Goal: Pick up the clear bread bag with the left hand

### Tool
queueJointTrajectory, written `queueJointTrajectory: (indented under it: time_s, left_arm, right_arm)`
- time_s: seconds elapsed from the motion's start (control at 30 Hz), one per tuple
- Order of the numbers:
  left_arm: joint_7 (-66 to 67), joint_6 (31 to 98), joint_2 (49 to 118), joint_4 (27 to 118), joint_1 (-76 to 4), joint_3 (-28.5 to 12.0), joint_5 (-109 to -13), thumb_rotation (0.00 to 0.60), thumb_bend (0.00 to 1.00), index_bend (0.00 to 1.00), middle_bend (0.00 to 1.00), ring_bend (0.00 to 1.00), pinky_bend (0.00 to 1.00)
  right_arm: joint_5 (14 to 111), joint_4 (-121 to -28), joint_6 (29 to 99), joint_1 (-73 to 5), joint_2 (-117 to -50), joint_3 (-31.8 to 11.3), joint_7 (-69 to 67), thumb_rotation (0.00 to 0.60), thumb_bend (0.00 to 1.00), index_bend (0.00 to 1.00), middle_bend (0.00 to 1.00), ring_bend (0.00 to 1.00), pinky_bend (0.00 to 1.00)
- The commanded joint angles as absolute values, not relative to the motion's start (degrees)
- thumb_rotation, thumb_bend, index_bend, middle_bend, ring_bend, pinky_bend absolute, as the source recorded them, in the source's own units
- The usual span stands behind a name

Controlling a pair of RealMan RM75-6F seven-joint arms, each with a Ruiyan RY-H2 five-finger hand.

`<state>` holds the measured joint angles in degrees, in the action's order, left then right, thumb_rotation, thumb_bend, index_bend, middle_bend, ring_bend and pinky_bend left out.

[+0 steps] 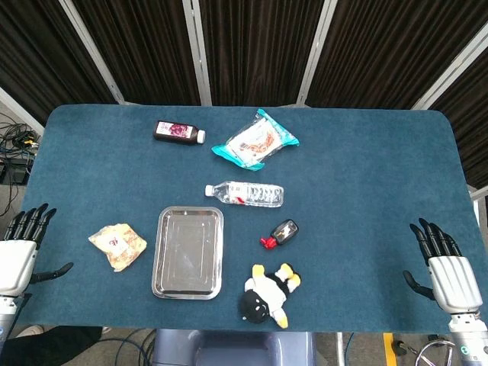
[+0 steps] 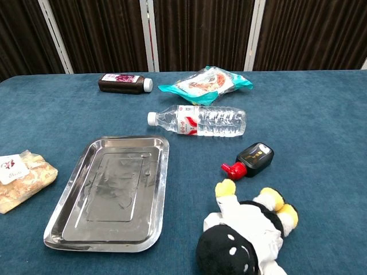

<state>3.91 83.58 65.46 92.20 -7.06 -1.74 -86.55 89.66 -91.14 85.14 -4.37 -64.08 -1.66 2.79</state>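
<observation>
The clear bread bag lies flat on the blue table, left of the steel tray, with pale bread inside and a small white label; the chest view shows the bread bag at the left edge. My left hand hovers off the table's left edge, fingers apart and holding nothing, a short way left of the bag. My right hand is at the table's right front corner, fingers spread and empty. Neither hand appears in the chest view.
A steel tray sits right of the bag. Further right lie a water bottle, a small black bottle with red cap and a penguin plush toy. A dark juice bottle and a teal snack bag lie at the back.
</observation>
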Motion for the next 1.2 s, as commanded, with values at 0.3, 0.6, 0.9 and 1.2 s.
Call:
queueJointTrajectory:
  time_s: [0.3,0.6,0.9,1.2]
  left_arm:
    - [3.87,83.10,65.29,92.19,-7.05,-1.60,-86.20,0.600,0.01,0.00,0.00,0.00,0.00]
    - [5.68,74.99,64.58,93.46,-10.15,-1.35,-82.80,0.600,0.01,0.00,0.00,0.00,0.00]
    - [15.58,62.96,68.15,92.84,-16.43,-1.71,-76.42,0.600,0.02,0.00,0.00,0.00,0.06]
    - [27.03,57.16,74.74,91.19,-21.52,-2.66,-67.96,0.600,0.04,0.00,0.00,0.00,0.11]
  right_arm:
    - [89.91,-91.36,85.10,-4.52,-64.13,-1.67,2.82,0.600,0.30,0.00,0.00,0.00,0.14]
    - [90.18,-91.54,85.36,-4.50,-64.24,-1.65,2.78,0.600,0.30,0.00,0.00,0.00,0.14]
    - [90.25,-91.48,85.71,-4.44,-64.06,-1.78,1.60,0.600,0.30,0.00,0.00,0.00,0.14]
    - [90.35,-91.38,85.97,-4.44,-63.96,-1.91,0.79,0.600,0.30,0.00,0.00,0.00,0.14]
